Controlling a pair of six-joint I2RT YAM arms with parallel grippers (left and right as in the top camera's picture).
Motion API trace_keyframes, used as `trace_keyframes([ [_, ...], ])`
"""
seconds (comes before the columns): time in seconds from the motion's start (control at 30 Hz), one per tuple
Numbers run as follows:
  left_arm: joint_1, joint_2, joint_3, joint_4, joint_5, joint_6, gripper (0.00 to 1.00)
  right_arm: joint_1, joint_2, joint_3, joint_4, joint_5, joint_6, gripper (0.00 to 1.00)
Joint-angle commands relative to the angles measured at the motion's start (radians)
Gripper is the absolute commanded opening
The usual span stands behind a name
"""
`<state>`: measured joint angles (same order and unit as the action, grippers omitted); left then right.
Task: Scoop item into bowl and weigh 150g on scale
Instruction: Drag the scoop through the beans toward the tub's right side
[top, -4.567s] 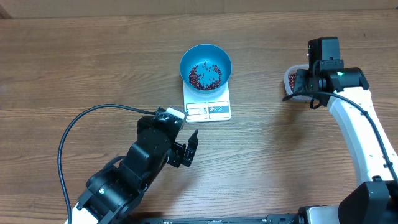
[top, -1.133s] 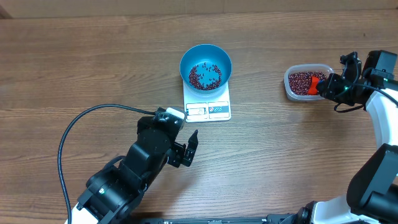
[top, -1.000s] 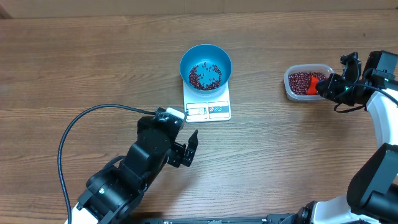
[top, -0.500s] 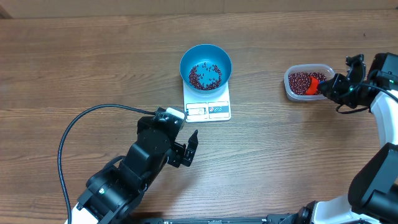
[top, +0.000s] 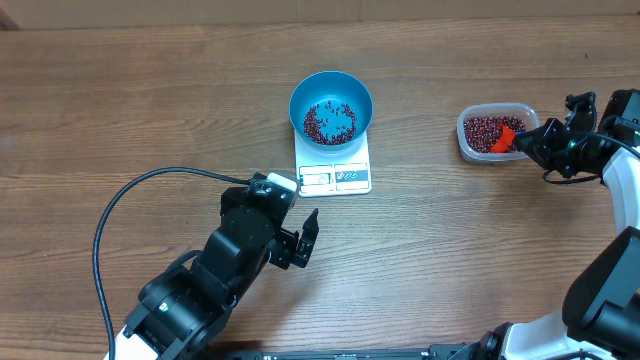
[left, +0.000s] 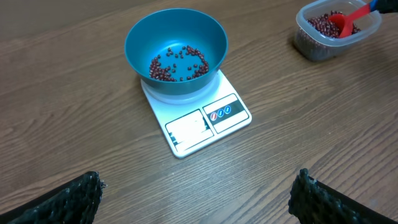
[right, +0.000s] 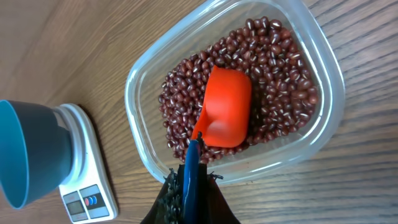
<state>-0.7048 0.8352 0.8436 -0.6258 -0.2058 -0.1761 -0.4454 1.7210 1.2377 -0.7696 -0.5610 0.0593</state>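
Note:
The blue bowl (top: 303, 100) stands on the white scale (top: 335, 178) at mid-table, with a thin layer of red-brown beans (top: 330, 120) inside it. My right gripper (top: 530, 143) is shut on the blue handle (right: 193, 165) of a red scoop (right: 227, 115). The scoop's head lies among the beans (right: 280, 68) in the clear tub (right: 135, 106). My left gripper (top: 305, 240) hangs open and empty over bare wood in front of the scale. In the left wrist view its fingertips (left: 74, 196) stand wide apart, and the bowl (left: 143, 43) and scale (left: 186, 127) lie ahead.
The clear tub (top: 463, 135) sits on the right side of the table, about two hand-widths from the scale. A black cable (top: 130, 195) loops over the wood left of my left arm. The table's far edge runs along the top.
My right arm has drawn slightly to the right, pulling the scoop toward the tub's right side. The left arm, bowl and scale have not moved.

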Motion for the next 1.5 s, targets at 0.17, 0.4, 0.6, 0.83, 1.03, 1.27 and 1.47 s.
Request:
trace_keyframes([
  [0.17, 0.004, -0.004, -0.005, 0.000, -0.004, 0.019, 1.00, -0.019, 0.090, -0.008, -0.006, -0.109, 0.027, 0.04],
  [0.4, 0.004, -0.004, -0.005, 0.000, -0.004, 0.019, 1.00, -0.100, 0.089, -0.008, -0.028, -0.130, 0.027, 0.04],
  [0.6, 0.004, -0.004, -0.005, 0.000, -0.004, 0.019, 1.00, -0.133, 0.090, -0.008, -0.046, -0.130, 0.027, 0.04],
  [0.83, 0.004, -0.004, -0.005, 0.000, -0.004, 0.019, 1.00, -0.135, 0.090, -0.008, -0.051, -0.133, 0.032, 0.04],
  [1.03, 0.004, -0.004, -0.005, 0.001, -0.004, 0.019, 0.99, -0.138, 0.090, -0.008, -0.042, -0.192, 0.045, 0.04],
  [1.27, 0.004, -0.004, -0.005, 0.000, -0.004, 0.019, 0.99, -0.174, 0.090, -0.008, -0.037, -0.285, 0.037, 0.04],
  [1.47, 0.005, -0.004, -0.005, 0.000, -0.004, 0.019, 1.00, -0.217, 0.090, -0.008, -0.036, -0.374, 0.010, 0.04],
])
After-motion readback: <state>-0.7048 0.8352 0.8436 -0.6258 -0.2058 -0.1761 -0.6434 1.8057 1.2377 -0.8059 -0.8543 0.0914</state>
